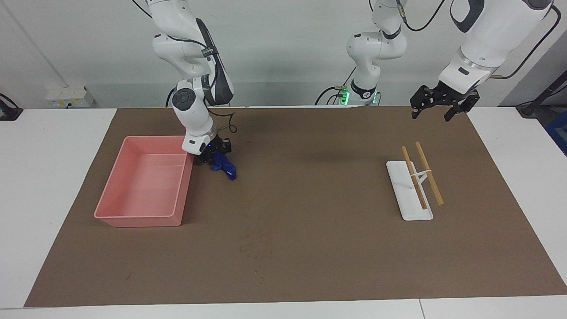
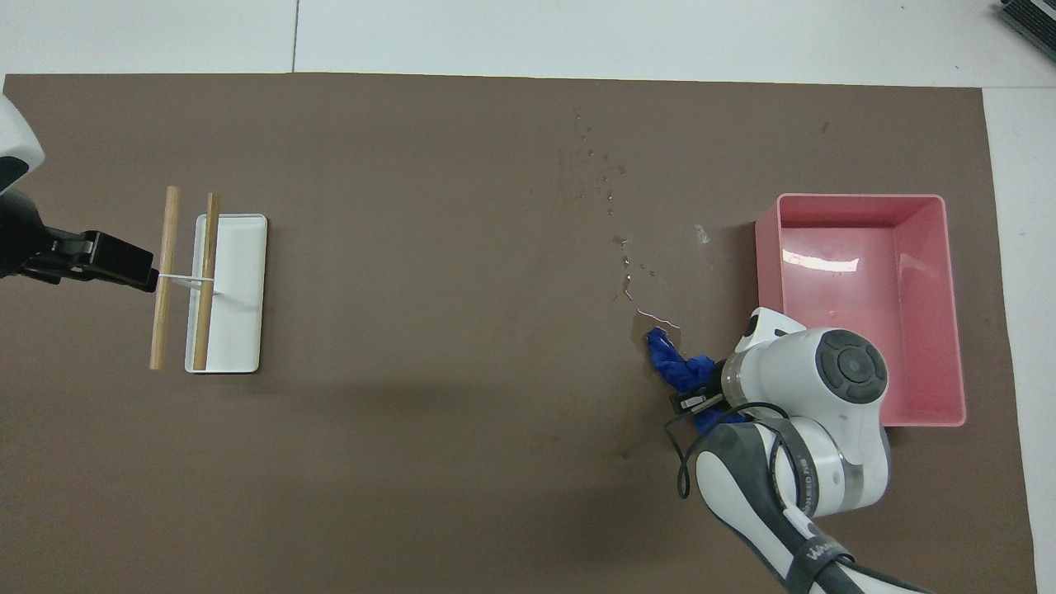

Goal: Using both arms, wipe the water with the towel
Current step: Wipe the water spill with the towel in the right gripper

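Note:
My right gripper (image 1: 216, 150) is shut on the royal-blue towel (image 1: 225, 165), low over the brown mat beside the pink tray's corner nearest the robots. The towel hangs down and its free end rests on the mat. In the overhead view the towel (image 2: 670, 361) reaches the edge of a water puddle (image 2: 653, 317), and the right gripper (image 2: 700, 398) is partly hidden under the wrist. More water drops (image 2: 596, 175) lie farther from the robots. My left gripper (image 1: 443, 105) is open and empty, waiting in the air over the left arm's end of the mat; it also shows in the overhead view (image 2: 111, 260).
The pink tray (image 1: 146, 217) stands at the right arm's end of the mat, also seen from overhead (image 2: 858, 199). A white stand (image 1: 409, 208) carrying two wooden sticks (image 1: 429, 173) lies at the left arm's end.

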`<state>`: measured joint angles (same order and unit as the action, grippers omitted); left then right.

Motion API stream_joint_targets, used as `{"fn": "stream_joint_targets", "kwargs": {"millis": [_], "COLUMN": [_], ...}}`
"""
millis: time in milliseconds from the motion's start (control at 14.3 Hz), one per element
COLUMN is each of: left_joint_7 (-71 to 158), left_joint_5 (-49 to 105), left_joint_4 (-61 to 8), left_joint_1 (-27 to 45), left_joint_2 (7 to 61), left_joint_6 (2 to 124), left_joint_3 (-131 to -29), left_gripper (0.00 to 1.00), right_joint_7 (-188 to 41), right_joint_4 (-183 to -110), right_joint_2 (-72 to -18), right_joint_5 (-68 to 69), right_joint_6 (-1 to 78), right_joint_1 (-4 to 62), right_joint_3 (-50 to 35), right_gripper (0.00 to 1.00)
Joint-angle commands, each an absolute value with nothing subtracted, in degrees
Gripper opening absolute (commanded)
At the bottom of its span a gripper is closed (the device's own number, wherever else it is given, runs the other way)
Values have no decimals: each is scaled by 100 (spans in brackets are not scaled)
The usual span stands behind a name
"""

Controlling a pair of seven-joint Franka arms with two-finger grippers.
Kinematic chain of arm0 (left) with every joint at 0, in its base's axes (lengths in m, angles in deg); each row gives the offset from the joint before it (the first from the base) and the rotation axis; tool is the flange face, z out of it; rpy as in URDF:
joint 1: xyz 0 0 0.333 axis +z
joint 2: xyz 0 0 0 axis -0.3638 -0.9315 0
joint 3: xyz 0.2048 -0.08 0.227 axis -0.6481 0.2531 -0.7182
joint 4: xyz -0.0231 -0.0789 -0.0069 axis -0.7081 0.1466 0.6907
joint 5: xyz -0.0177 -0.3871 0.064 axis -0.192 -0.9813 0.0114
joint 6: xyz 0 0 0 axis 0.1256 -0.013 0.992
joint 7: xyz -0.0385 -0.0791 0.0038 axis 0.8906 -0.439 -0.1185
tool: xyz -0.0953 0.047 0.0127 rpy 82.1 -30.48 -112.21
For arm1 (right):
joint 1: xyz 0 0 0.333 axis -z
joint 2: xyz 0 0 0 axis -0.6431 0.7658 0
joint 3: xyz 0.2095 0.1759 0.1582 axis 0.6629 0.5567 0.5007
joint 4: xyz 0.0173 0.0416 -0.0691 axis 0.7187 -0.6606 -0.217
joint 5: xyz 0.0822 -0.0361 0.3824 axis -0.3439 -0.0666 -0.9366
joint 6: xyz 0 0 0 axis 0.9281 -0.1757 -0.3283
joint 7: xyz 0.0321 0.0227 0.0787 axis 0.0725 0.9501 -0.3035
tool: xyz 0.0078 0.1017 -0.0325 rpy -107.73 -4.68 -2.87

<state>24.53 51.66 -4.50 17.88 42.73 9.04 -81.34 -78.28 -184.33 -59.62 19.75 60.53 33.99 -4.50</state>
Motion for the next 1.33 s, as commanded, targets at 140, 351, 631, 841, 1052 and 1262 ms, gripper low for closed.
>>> {"fn": "stream_joint_targets", "kwargs": {"millis": [140,351,631,841,1052,1262], "left_joint_7": [2363,2363,2363,2363,2363,2363], "left_joint_5": [5275,5275,5275,5275,5275,5275], "left_joint_4": [-645,-645,-645,-645,-645,-645], "left_joint_1": [1711,1711,1711,1711,1711,1711], "left_joint_2": [4462,4462,4462,4462,4462,4453], "left_joint_6": [883,883,883,883,883,883], "left_joint_3": [-8208,-8208,-8208,-8208,-8208,-8208], "left_gripper": [100,100,100,100,100,100], "right_joint_7": [-7636,-7654,-7654,-7645,-7671,-7671], "right_joint_4": [-18191,-18033,-17822,-17734,-17699,-17663], "right_joint_2": [-5548,-5477,-5310,-5222,-5134,-5064], "right_joint_5": [2007,2007,2007,2007,2007,2007], "right_joint_6": [6510,6580,6589,6598,6799,6949], "right_joint_1": [3291,3291,3176,3176,3176,3115], "right_joint_3": [-414,-414,-414,-414,-414,-414], "right_gripper": [0,0,0,0,0,0]}}
